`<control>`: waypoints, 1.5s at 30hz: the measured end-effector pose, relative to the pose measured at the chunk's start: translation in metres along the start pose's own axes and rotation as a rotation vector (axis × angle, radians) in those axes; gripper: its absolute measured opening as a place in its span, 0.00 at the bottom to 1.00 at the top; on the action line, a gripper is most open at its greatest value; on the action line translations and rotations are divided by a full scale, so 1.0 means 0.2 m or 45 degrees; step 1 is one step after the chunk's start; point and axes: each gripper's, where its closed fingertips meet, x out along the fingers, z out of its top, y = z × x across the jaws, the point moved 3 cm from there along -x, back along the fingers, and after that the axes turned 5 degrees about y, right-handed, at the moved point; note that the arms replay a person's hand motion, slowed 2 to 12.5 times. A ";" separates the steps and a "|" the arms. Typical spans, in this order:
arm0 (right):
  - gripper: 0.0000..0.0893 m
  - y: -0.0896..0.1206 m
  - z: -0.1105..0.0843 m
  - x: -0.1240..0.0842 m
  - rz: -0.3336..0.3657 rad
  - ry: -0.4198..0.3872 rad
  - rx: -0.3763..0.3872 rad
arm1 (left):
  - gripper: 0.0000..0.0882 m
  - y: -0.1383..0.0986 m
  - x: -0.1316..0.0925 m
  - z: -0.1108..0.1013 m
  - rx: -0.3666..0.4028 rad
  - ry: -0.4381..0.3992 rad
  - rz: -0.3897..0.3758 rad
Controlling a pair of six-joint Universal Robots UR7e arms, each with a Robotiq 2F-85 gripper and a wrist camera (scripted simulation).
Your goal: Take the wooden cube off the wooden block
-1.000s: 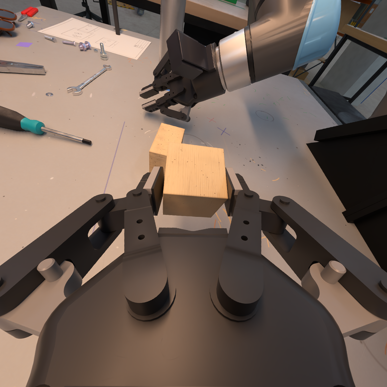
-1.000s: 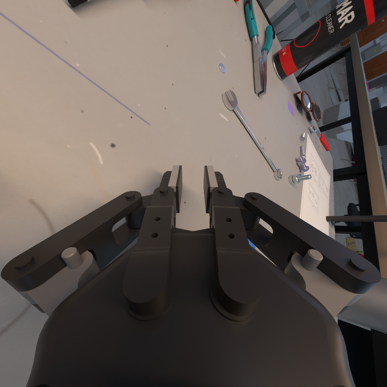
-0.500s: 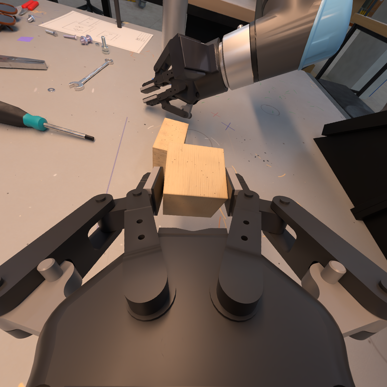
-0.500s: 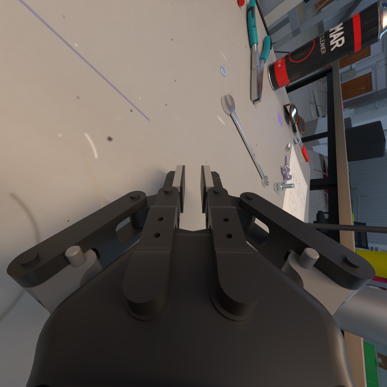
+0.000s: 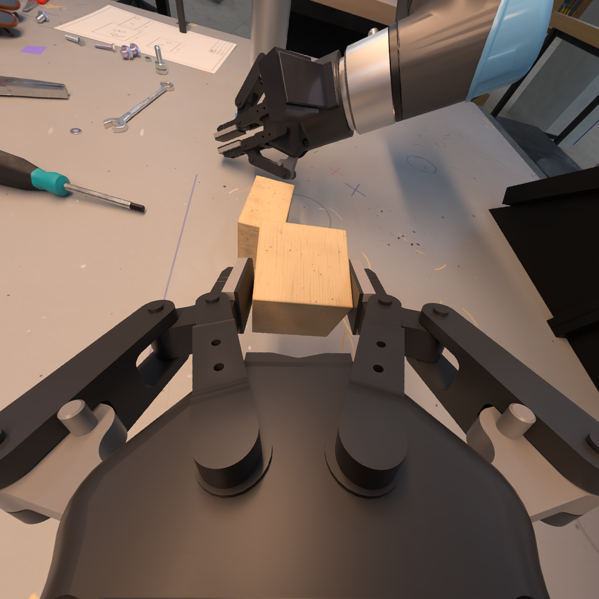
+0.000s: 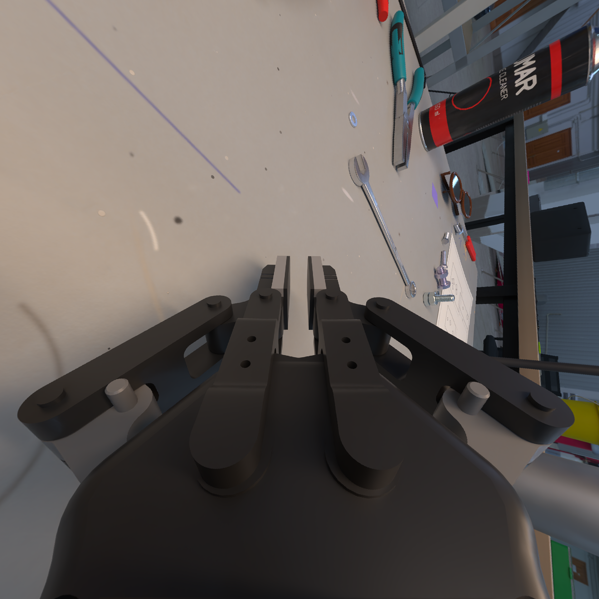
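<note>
My left gripper (image 5: 299, 264) is shut on the wooden cube (image 5: 301, 282), one pad on each side face, and holds it clear of the table. The wooden block (image 5: 267, 202) lies on the table just behind and to the left of the cube, which hides its near right part. My right gripper (image 5: 227, 141) hovers above the table just beyond the block, its fingers pointing left. In the right wrist view the right gripper (image 6: 298, 259) is empty, its pads nearly together with a narrow slit between them. Neither wooden piece shows there.
A teal-handled screwdriver (image 5: 64, 188), a wrench (image 5: 139, 107), bolts (image 5: 129, 50) and a paper sheet (image 5: 146, 35) lie at the left and back. A black box (image 5: 557, 252) stands at the right. Pliers (image 6: 403, 97) and a spray can (image 6: 505, 94) lie beyond the wrench (image 6: 379, 220).
The right gripper's jaws have closed further and it is still just beyond the block. The left gripper keeps its hold on the cube, and the block looks slightly farther off.
</note>
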 end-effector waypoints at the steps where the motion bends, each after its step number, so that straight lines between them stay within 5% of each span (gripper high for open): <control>1: 0.10 0.00 0.00 0.00 0.001 0.002 0.000 | 0.56 0.00 0.00 0.00 -0.001 0.000 -0.001; 45: 0.00 -0.02 -0.01 0.00 0.018 -0.012 0.034 | 0.56 0.02 0.01 -0.01 -0.029 -0.001 -0.015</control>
